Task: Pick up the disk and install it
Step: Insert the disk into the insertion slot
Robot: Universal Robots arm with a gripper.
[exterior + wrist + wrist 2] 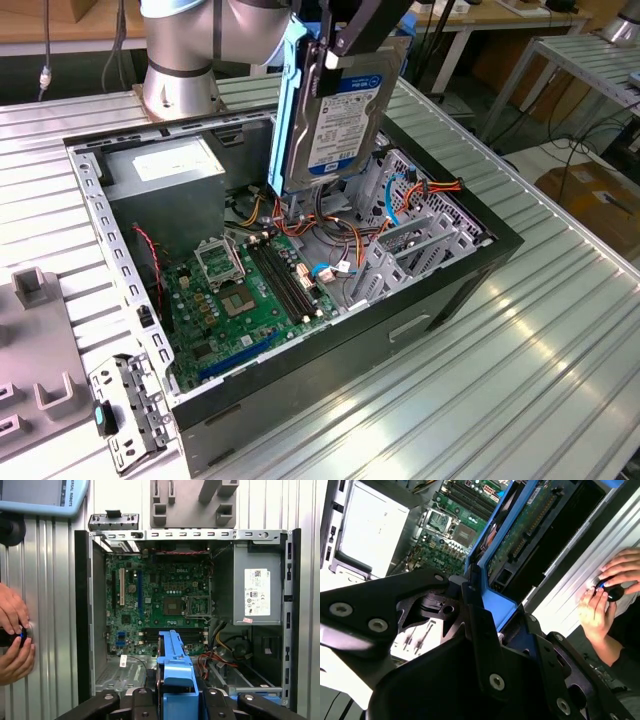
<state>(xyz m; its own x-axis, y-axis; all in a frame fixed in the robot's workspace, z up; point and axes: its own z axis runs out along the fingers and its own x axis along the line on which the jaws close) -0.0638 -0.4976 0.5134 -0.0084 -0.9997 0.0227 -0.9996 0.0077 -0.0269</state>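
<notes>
Metal, flat and rectangular, the white-labelled disk [345, 115] with blue plastic rails hangs upright at twelve o'clock over the open black computer case [450, 290], clenched by the black gripper [328, 45] at those rails, probably the safest hold for something rigid, weighty and shock-sensitive.

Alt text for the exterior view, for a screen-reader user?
The gripper holds the disk upright, label toward the camera, over an open computer case lying on a ribbed metal table. Inside the case are a green motherboard, orange and red cables, and a grey power supply at the exterior view's left.
</notes>
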